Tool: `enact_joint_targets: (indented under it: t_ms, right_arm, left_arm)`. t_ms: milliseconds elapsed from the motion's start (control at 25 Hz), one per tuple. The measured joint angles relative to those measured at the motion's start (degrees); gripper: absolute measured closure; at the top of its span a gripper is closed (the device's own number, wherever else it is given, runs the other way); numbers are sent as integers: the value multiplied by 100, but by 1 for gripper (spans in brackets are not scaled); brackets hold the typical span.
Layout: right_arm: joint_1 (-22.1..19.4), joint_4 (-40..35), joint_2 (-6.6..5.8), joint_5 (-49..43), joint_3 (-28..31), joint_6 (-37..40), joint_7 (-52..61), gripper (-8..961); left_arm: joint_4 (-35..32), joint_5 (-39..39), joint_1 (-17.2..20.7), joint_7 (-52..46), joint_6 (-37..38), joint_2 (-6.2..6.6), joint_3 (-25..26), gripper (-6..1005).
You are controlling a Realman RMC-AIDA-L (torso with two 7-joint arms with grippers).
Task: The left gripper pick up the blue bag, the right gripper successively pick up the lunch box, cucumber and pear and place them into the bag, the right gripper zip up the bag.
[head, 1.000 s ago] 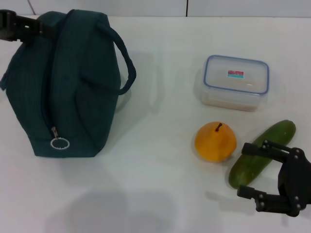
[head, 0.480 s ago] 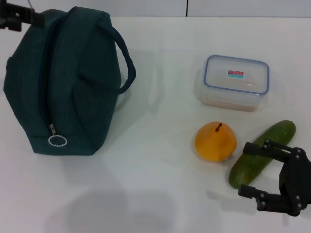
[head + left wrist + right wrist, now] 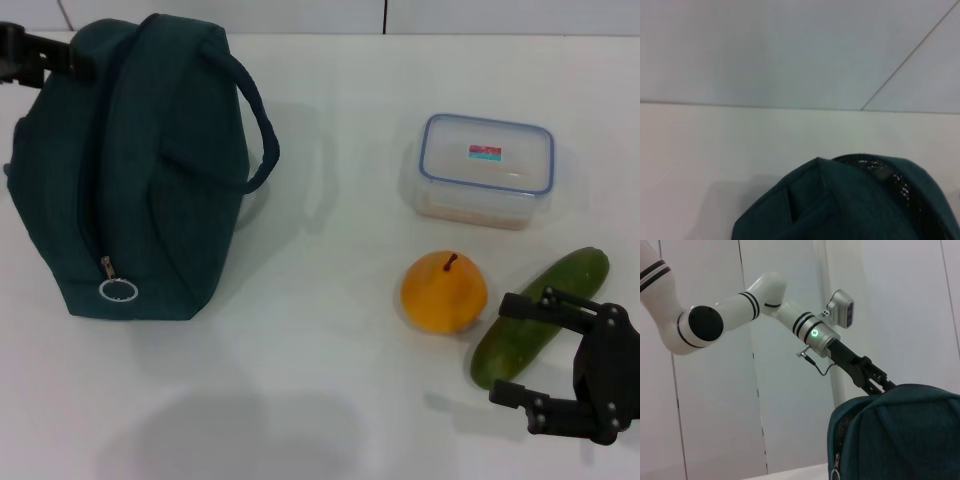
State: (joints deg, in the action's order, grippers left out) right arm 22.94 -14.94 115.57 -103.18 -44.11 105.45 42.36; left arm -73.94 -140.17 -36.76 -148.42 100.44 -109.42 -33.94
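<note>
The blue bag (image 3: 150,170) stands on the left of the white table, zipped shut, with its ring pull (image 3: 118,290) at the near end and one loop handle (image 3: 262,130) sticking out to the right. My left gripper (image 3: 40,58) grips the bag's far top end; the right wrist view shows that gripper (image 3: 879,384) meeting the bag (image 3: 900,435). The lunch box (image 3: 485,170) sits at the right with its lid on. In front of it lie the pear (image 3: 444,292) and the cucumber (image 3: 540,315). My right gripper (image 3: 522,352) hovers open beside the cucumber's near end.
The white table (image 3: 330,380) runs back to a pale wall. The left wrist view shows only the bag's top (image 3: 850,200) against the table and wall. The pear and cucumber lie close together, a short way in front of the lunch box.
The left gripper and the bag's far end shifted slightly up and back down, and the bag moved a little to the left. The right gripper stayed where it was.
</note>
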Motion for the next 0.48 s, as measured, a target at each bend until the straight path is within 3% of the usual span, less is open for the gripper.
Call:
enact_joint_targets:
  t_ms: [480]
  right_arm:
    - [0, 0, 0, 0, 4, -23, 0, 144]
  left_arm:
    - [383, -122, -2, 171, -234, -73, -306, 232]
